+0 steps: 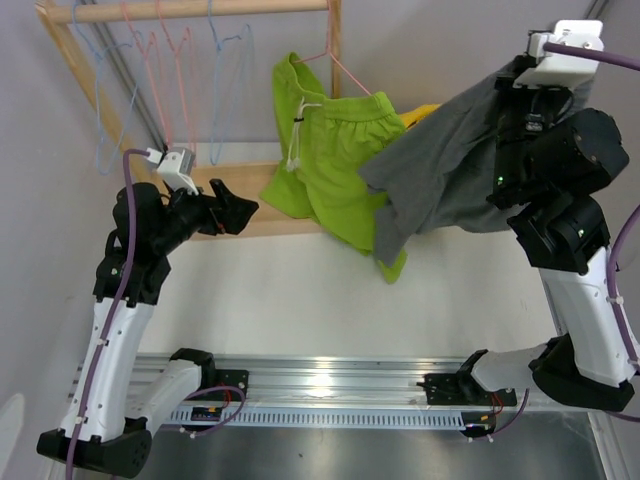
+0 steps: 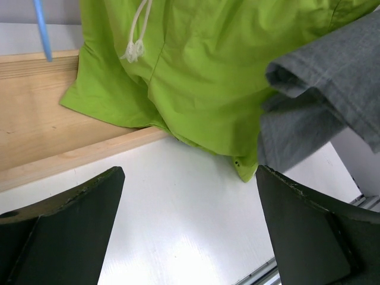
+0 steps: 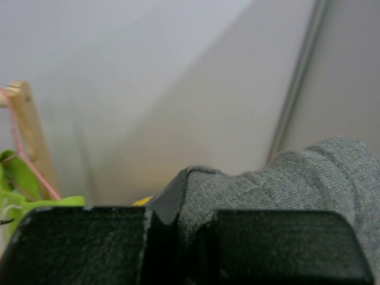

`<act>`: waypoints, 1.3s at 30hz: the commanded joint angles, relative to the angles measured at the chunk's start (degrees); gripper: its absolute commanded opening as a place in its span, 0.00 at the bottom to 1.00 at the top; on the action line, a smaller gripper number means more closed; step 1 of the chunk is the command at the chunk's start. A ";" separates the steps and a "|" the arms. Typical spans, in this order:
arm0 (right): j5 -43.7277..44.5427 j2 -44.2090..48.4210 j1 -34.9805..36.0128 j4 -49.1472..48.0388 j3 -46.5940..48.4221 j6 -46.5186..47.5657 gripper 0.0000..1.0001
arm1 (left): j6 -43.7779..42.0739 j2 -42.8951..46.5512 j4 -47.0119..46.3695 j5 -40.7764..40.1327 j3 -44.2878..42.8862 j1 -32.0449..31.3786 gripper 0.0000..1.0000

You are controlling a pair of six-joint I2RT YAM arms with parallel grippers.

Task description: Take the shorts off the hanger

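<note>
Reared high, with right gripper pinched on mid grey shorts. Crouched low, with left gripper spread empty toward lime green shorts.

The top camera looks down from above and behind the left arm and right arm, far enough back to take in the table and the wooden rack. The left wrist camera sits low, looking forward past its 2 fingers over the table, close to the green shorts and grey shorts; the top view shares both. The right wrist camera, held high, faces the wall, with grey cloth right at its fingers; the rack post and a green sliver show at its left edge.
</note>
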State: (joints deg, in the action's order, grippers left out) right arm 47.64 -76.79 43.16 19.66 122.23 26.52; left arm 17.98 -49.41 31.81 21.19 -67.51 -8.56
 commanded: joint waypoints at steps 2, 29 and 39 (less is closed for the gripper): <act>6.50 4.37 -2.37 -15.17 -3.14 5.55 0.00 | 0.57 -0.60 -3.07 0.34 1.23 -0.93 0.99; -22.23 -29.29 -22.15 -23.42 24.91 -7.53 0.00 | 0.66 -2.27 -7.47 -2.03 5.28 -3.66 0.99; -28.48 -38.69 -24.43 -29.24 2.95 -27.74 0.01 | 0.66 -4.38 -6.68 -3.61 3.09 -3.75 0.99</act>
State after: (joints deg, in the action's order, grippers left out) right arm 21.52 -112.73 18.63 -4.93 131.52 6.24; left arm 18.57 -53.28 27.09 18.76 -62.35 -11.70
